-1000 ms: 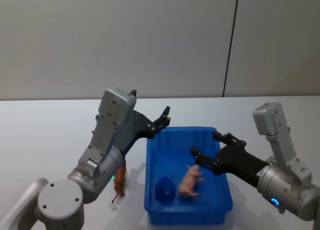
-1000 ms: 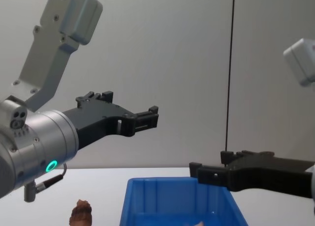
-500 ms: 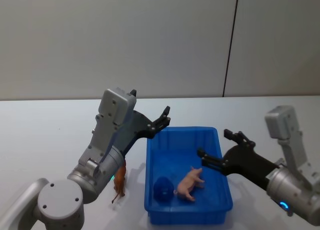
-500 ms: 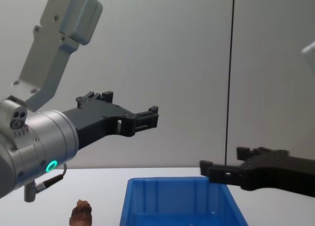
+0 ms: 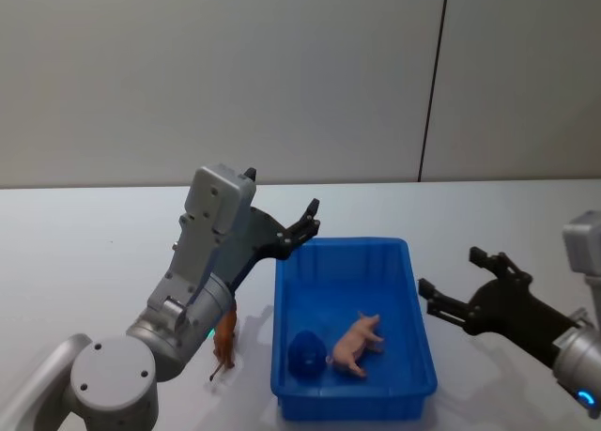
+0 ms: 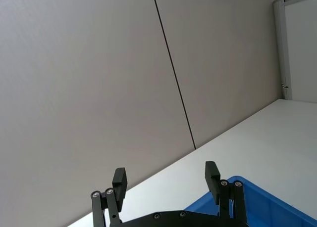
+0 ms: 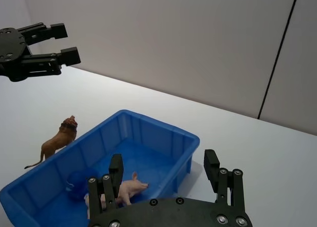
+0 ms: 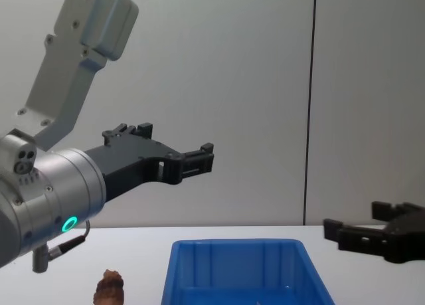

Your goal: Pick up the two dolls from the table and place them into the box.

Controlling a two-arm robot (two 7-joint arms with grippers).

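Note:
The pale pink doll (image 5: 357, 345) lies on its side on the floor of the blue box (image 5: 279, 337), also seen from the right wrist as the pink doll (image 7: 126, 189) inside the box (image 7: 163, 125). The reddish-brown doll (image 5: 223, 342) stands on the white table (image 5: 94, 262) just left of the box, partly hidden behind my left arm. My left gripper (image 5: 307, 223) hangs open and empty above the box's far left corner. Off to the right of the box, my right gripper (image 5: 453, 273) is open and empty.
A small dark blue rounded thing (image 5: 307, 353) sits in the box next to the pink doll. A grey wall with a dark vertical seam (image 5: 432, 84) stands behind the table. Bare tabletop lies to the right of the box.
My right gripper has drawn back to the right, from over the box to beyond its right rim. The pink doll has settled on the box floor. The left arm has not moved.

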